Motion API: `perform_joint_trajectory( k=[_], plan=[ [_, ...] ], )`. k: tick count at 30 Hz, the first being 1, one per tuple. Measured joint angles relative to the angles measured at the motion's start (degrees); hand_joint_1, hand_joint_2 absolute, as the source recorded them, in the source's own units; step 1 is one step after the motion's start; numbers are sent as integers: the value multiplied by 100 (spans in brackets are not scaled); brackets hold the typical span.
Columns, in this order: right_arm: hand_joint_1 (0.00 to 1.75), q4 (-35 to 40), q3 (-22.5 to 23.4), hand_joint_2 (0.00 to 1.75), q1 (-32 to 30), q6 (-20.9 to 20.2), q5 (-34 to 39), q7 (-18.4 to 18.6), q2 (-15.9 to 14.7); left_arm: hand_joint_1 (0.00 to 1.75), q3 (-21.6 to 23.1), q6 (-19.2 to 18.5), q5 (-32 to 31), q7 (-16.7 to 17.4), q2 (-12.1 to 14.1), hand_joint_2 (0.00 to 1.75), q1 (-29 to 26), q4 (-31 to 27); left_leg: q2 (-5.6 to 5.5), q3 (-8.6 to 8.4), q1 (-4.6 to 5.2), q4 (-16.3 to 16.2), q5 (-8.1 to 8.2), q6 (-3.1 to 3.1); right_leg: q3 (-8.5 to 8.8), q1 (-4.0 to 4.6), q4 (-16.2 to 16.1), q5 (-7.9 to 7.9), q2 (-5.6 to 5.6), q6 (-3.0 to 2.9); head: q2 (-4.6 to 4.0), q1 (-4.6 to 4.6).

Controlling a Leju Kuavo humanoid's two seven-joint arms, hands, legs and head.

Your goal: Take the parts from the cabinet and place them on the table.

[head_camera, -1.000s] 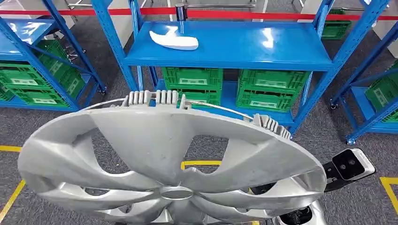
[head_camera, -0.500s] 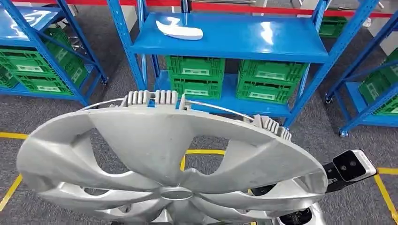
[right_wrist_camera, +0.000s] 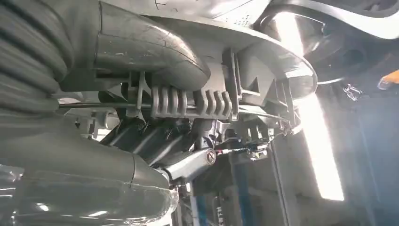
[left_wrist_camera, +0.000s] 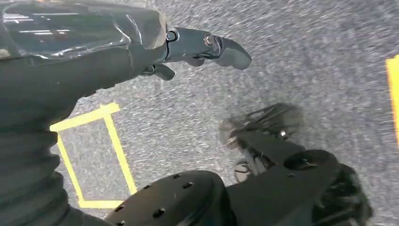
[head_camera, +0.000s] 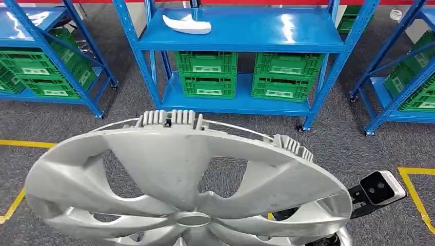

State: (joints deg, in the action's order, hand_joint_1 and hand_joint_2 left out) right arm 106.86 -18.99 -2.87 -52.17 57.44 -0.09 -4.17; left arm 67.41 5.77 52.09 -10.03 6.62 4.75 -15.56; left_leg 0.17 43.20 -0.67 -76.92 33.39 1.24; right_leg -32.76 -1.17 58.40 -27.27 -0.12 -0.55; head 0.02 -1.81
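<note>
One wheel cover (head_camera: 190,189), light, stiff, awkwardly broad, sits gripped at its rim by my right hand (right_wrist_camera: 155,94). My left hand (left_wrist_camera: 141,47) hangs empty, fingers apart.

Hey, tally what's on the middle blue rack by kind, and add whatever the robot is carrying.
Green crates: 4
White part: 1
Silver wheel cover, carried: 1
Total: 6

Silver plastic hubcap (head_camera: 184,179) (satin sheen), glossy blue metal shelf (head_camera: 246,31).
</note>
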Motion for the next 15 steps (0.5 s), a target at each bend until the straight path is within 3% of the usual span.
perform_joint_trajectory(
  k=[1, 2, 4, 5, 6, 7, 8, 9, 10, 11, 12, 13, 14, 15],
  plan=[
    [166, 4, 7, 175, -25, 0, 0, 2, 0, 0, 2, 9, 0, 2, 9, 175, -10, -4, -2, -114, 1, 18, -88, -15, -62, 9, 1, 45, 0, 4, 0, 4],
    [166, 20, 15, 175, -49, 0, -2, 4, 4, 0, 7, 11, 0, 6, 13, 175, -18, -13, -4, -374, 5, 302, -264, -48, -129, 23, 1, 97, 3, 8, 0, 0],
    [166, 55, 26, 175, -65, 0, 0, 4, 11, 0, 9, 24, 0, 7, 26, 175, -15, -24, -33, -1117, 37, 1307, -519, -169, -206, 49, 0, 176, 14, 18, 0, 2],
    [166, 79, 28, 175, -75, 0, 0, 4, 24, 0, 7, 24, 0, 7, 55, 175, -6, -29, -54, -1400, 68, 1777, -344, -268, -230, 20, -3, 213, 11, 33, 2, 8],
    [166, 96, 35, 175, -64, 0, 0, 4, 28, 0, 9, 24, 0, 9, 74, 175, -11, -46, -49, -1523, 88, 2012, -283, -274, -243, 41, -7, 256, 7, 96, 0, 18],
    [166, 98, 39, 175, -74, 0, 2, 4, 33, 0, 9, 35, -2, 9, 94, 175, -10, -50, -58, -1519, 127, 2005, -302, -264, -251, -19, -22, 290, -1, 147, 0, 2],
    [166, 98, 39, 175, -78, -11, 9, 2, 35, 0, 9, 61, -2, 9, 101, 175, -20, -59, -62, -1499, 168, 2009, -352, -300, -256, -55, -43, 335, -3, 198, 0, 4],
    [166, 111, 39, 175, -83, -22, 18, -2, 42, 0, 7, 105, 4, 9, 129, 175, -36, -59, -57, -1491, 195, 2042, -412, -330, -255, -56, -87, 394, 6, 224, 0, -2],
    [166, 131, 42, 175, -91, -22, 17, -4, 39, 0, 4, 120, 7, 7, 142, 175, -40, -61, -30, -1479, 136, 2237, -561, -379, -274, -18, -86, 381, 5, 224, 0, 2],
    [166, 131, 66, 175, -99, -24, 13, -4, 24, 0, -2, 146, 20, -2, 138, 175, -32, -81, 3, -1497, 126, 2300, -672, -398, -371, -5, -2, 240, 4, 201, 0, 13],
    [166, 136, 66, 175, -91, -24, 11, -4, 20, 0, -9, 146, 22, -20, 153, 175, -29, -103, 7, -1425, 119, 2324, -731, -451, -466, -5, 261, -19, 7, 144, 0, 42],
    [166, 138, 72, 175, -95, -24, 13, -11, 20, 0, -20, 160, 26, -22, 153, 175, -35, -118, 11, -1340, 122, 2320, -798, -430, -629, -6, 742, -347, 9, 104, 0, 48],
    [166, 140, 72, 175, -96, -24, 4, -11, 17, 0, -22, 170, 31, -22, 151, 175, -42, -131, 15, -1266, 124, 2315, -848, -430, -747, -11, 1189, -571, 8, 102, 0, 46],
    [166, 140, 74, 175, -99, -22, -4, -9, 17, 0, -24, 184, 35, -22, 151, 175, -45, -144, 21, -1206, 124, 2299, -886, -426, -816, -10, 1490, -684, 8, 121, 0, 48]
  ],
)
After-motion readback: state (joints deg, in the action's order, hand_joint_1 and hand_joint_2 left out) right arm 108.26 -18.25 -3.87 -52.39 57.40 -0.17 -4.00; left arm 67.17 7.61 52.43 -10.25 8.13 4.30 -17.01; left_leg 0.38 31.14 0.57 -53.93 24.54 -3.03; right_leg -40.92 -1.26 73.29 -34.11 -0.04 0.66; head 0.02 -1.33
